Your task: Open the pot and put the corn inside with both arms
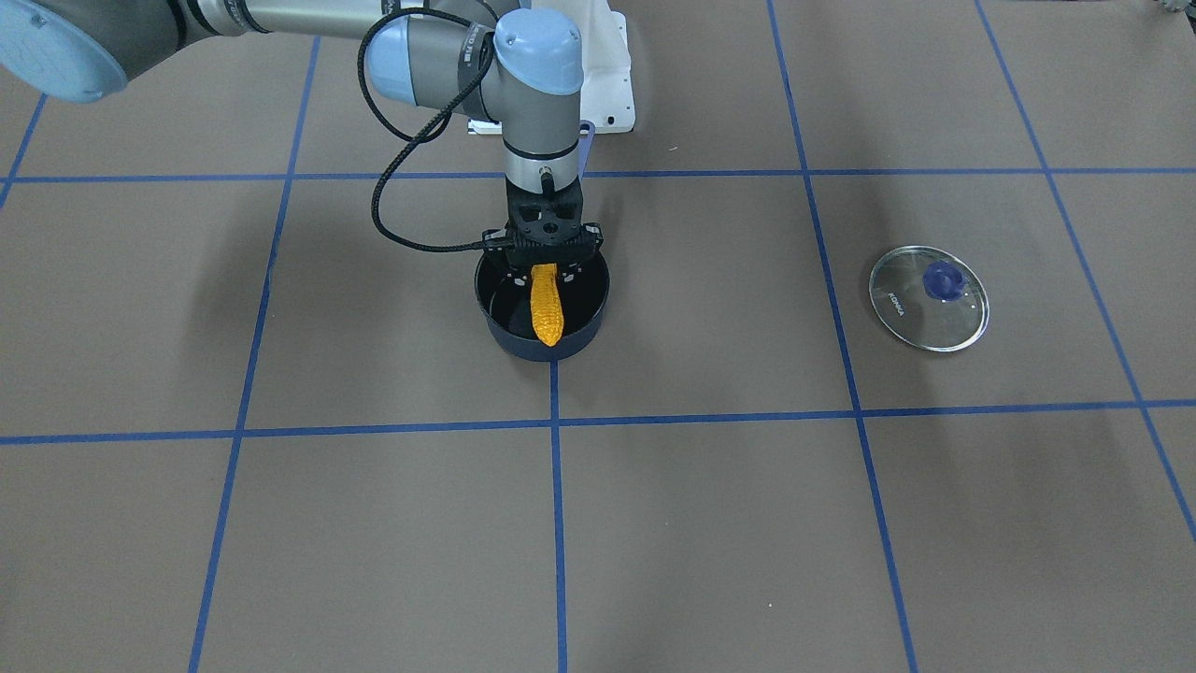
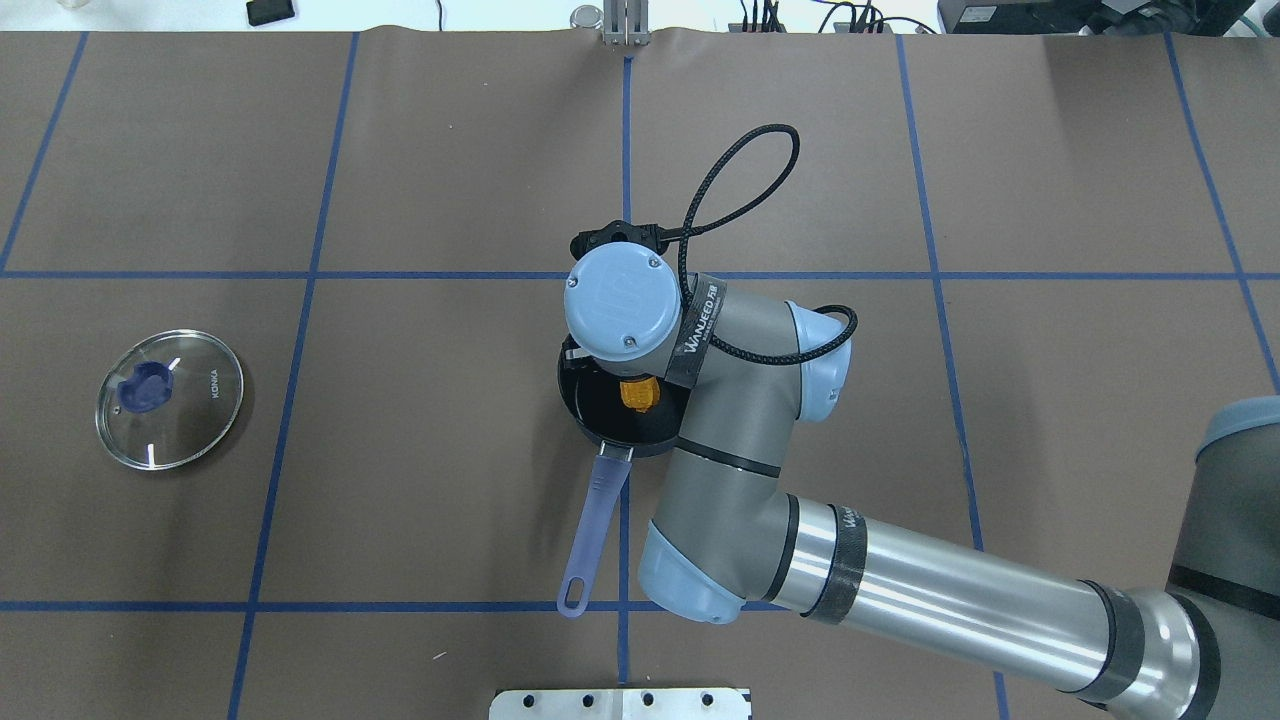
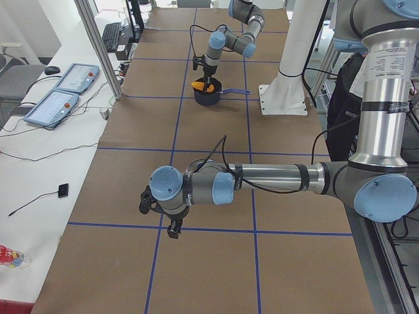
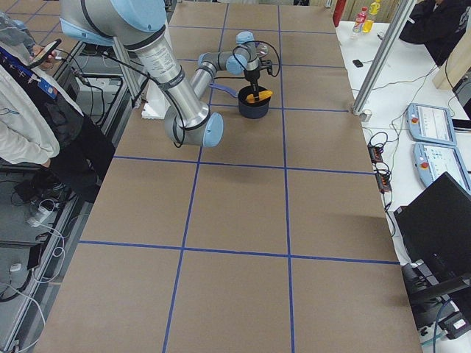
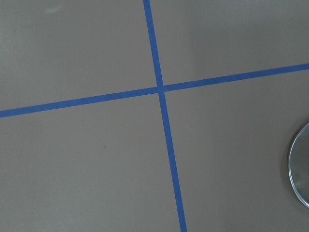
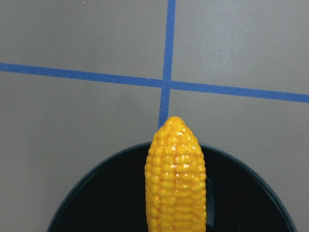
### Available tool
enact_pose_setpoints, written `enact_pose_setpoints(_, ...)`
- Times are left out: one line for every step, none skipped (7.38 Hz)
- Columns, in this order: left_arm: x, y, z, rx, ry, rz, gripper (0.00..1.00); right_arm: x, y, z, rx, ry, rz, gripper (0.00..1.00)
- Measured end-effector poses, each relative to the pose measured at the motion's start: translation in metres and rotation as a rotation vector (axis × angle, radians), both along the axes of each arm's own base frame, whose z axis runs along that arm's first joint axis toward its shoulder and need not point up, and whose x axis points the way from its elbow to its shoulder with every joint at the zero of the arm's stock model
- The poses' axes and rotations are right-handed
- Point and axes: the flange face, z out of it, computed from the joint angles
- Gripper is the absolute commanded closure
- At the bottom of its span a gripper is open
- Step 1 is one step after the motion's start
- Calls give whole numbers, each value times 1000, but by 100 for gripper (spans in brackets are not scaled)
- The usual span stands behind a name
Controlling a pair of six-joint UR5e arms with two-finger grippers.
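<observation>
The pot (image 1: 492, 297) stands uncovered at the table's middle, its blue handle (image 2: 594, 523) pointing toward the robot. The corn (image 1: 546, 307) is held inside it, its tapered tip on the rim on the operators' side (image 6: 175, 126). It also shows in the overhead view (image 2: 639, 394). My right gripper (image 1: 543, 272) hangs straight down over the pot, fingers closed on the corn's thick end. My left gripper (image 3: 171, 227) hovers well above bare table far from the pot and shows only in the exterior left view, so I cannot tell whether it is open.
The glass lid (image 1: 929, 297) with its blue knob lies flat on the table on my left side (image 2: 170, 399); its edge shows in the left wrist view (image 5: 300, 169). The white base plate (image 1: 609, 89) is behind the pot.
</observation>
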Motion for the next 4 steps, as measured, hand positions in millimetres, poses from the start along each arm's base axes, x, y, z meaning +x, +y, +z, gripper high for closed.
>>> enact_pose_setpoints(0, 0, 0, 0, 0, 1, 2, 1, 2, -2, 0, -6, -3, 100)
enact_pose_setpoints(0, 0, 0, 0, 0, 1, 2, 5, 5, -7, 1, -17, -5, 100)
enact_pose_setpoints(0, 0, 0, 0, 0, 1, 2, 8, 9, -9, 2, -22, -9, 100)
enact_pose_setpoints(0, 0, 0, 0, 0, 2, 2, 8, 13, -4, -1, -17, -14, 69)
